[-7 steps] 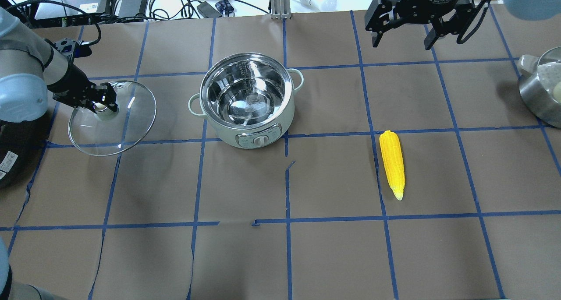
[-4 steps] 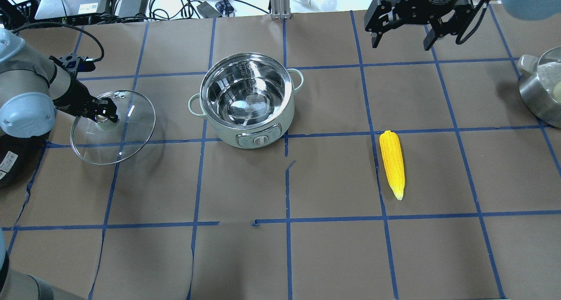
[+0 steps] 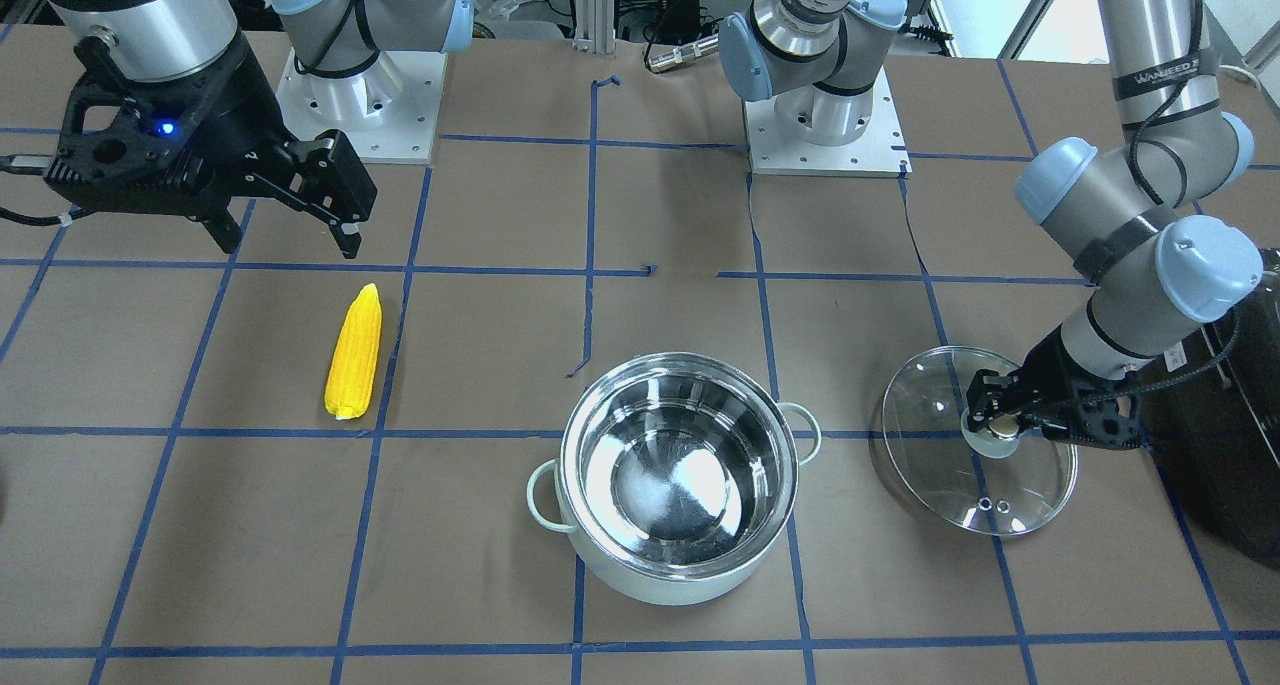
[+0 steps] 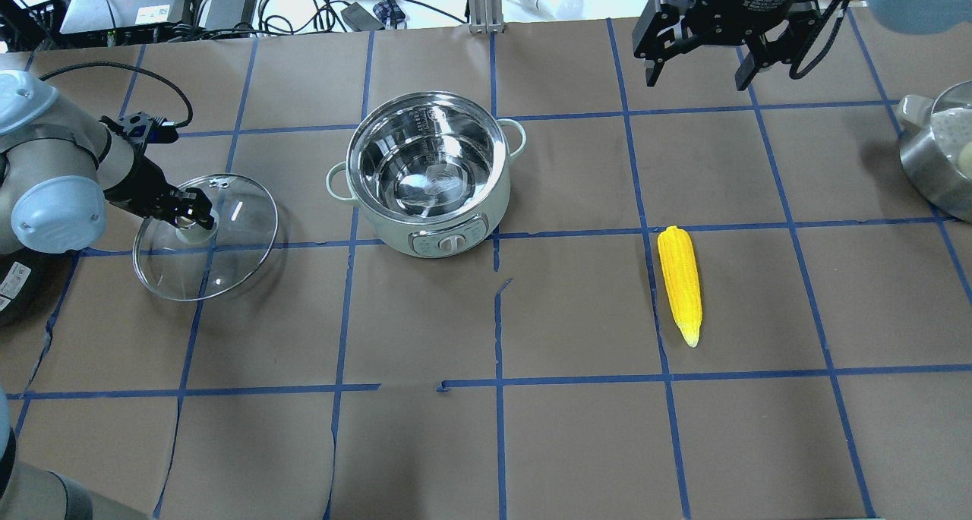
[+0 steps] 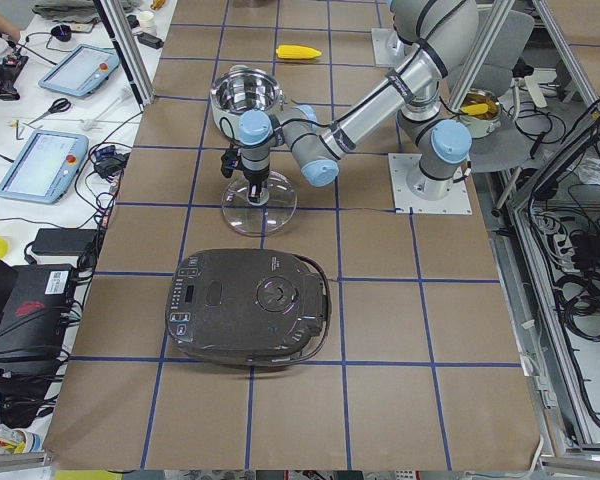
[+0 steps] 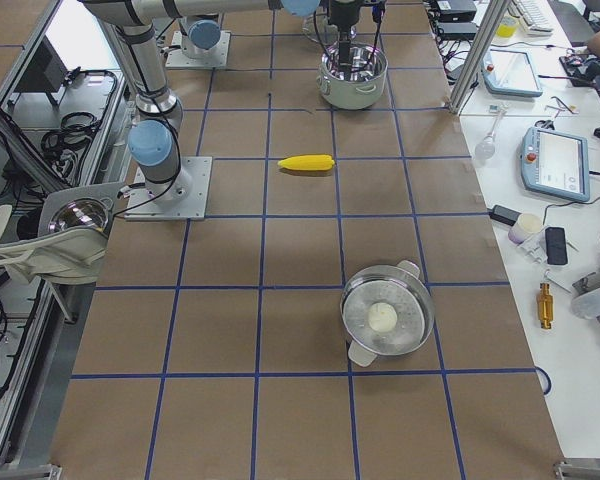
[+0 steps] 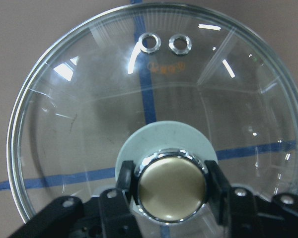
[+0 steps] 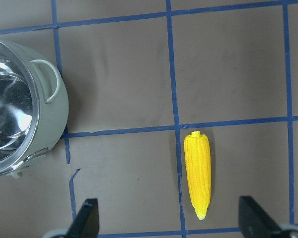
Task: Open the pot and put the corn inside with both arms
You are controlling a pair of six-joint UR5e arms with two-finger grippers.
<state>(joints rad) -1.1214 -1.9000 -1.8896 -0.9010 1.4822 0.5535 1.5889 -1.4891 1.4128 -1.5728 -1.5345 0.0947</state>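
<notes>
The mint-green pot stands open at the table's middle, its steel inside empty; it also shows in the front view and the right wrist view. My left gripper is shut on the knob of the glass lid, holding it low over the table left of the pot; the knob sits between the fingers. The yellow corn lies on the table right of the pot. My right gripper is open and empty, high above the table beyond the corn.
A black appliance sits at the robot's far left, next to the lid. A steel steamer pot with a white ball stands at the far right. Cables and devices lie beyond the table's far edge.
My left gripper has carried the lid down and slightly toward the robot and the right. The right gripper has barely moved. Pot and corn are unmoved.
</notes>
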